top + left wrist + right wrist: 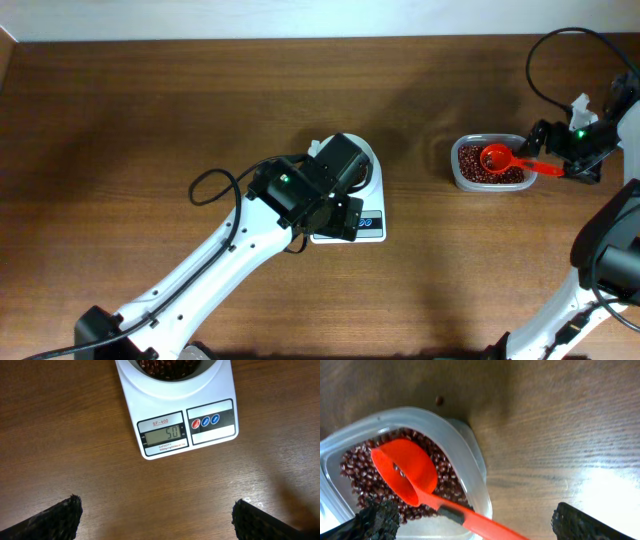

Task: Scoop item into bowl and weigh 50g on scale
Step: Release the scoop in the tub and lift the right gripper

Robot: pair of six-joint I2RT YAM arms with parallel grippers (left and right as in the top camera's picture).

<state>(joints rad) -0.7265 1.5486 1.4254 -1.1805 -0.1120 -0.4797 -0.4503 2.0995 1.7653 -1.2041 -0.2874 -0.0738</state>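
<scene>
My left claw (157, 510) hangs wide open and empty over bare desk (60, 435). The scale (175, 407) lies straight ahead of it, front panel turned toward me. The bowl (172, 386) sits on the scale's platform at the far side, cut off by the top of my wrist view, with the beans (170, 365) showing inside it. The display (164, 436) reads 50, so I judge the target weight met and nothing left for this claw to grasp. Any move it makes should be away from the scale without brushing it.

My right claw (475, 512) is well apart from all that, at the clear tub (465, 460) on the other side of the desk. Its fingers are spread wide. The red scoop (405, 467) rests in the tub on the remaining beans, its head deep in the tub and its handle running out over the rim toward me, passing between my fingers. From here they look clear of the handle, so I take it as not gripped. One stray bean (439, 400) lies on the desk just past the tub. If the reading needed a correction, the right arm is the nearer one to the scoop, and its handle is already lined up with that claw.
</scene>
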